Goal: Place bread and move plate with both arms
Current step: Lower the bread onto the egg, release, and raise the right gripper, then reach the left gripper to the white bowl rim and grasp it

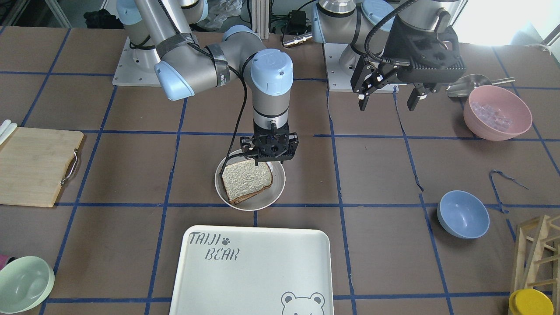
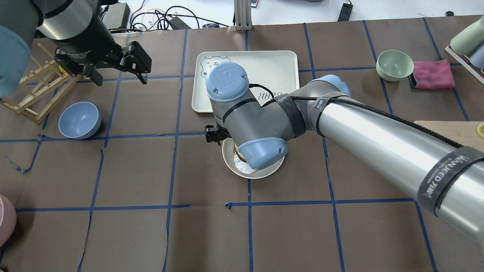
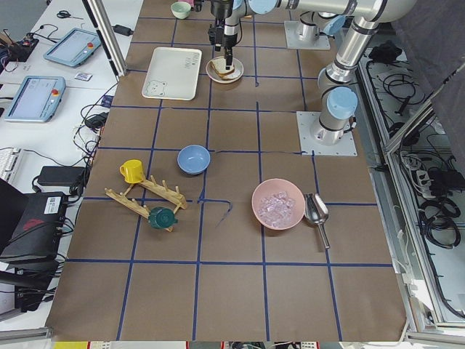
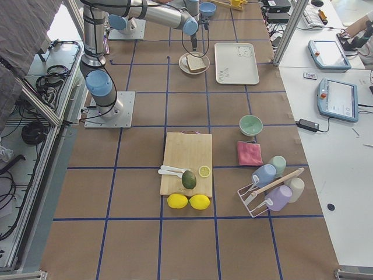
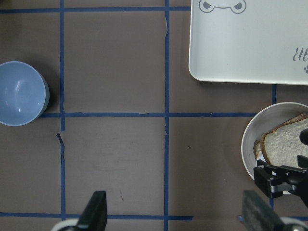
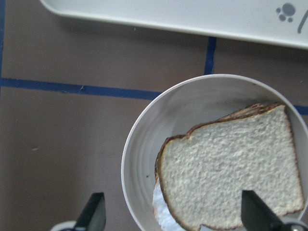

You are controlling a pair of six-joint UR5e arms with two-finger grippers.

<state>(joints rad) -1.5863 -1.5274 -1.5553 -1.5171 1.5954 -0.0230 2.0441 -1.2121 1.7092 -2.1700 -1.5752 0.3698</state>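
Note:
The bread [image 1: 246, 179] lies flat on the round off-white plate [image 1: 262, 203] in the middle of the table, on top of another slice with a white layer at its edge. My right gripper [image 1: 267, 158] hangs open just above the plate's robot-side edge. In the right wrist view its fingertips [image 6: 94, 211] stand wide apart, one over the bread [image 6: 231, 187] and the other outside the plate's edge, holding nothing. My left gripper [image 1: 388, 103] is open and empty, raised high to the plate's side. Its wrist view shows the plate [image 5: 250, 139] at the right edge.
The white "TAIJI BEAR" tray [image 1: 262, 262] lies just beyond the plate. A blue bowl [image 1: 463, 214], a pink bowl of ice [image 1: 497, 113] and a wooden rack [image 1: 538, 249] are on my left side. A cutting board [image 1: 35, 166] and a green bowl [image 1: 24, 284] are on my right.

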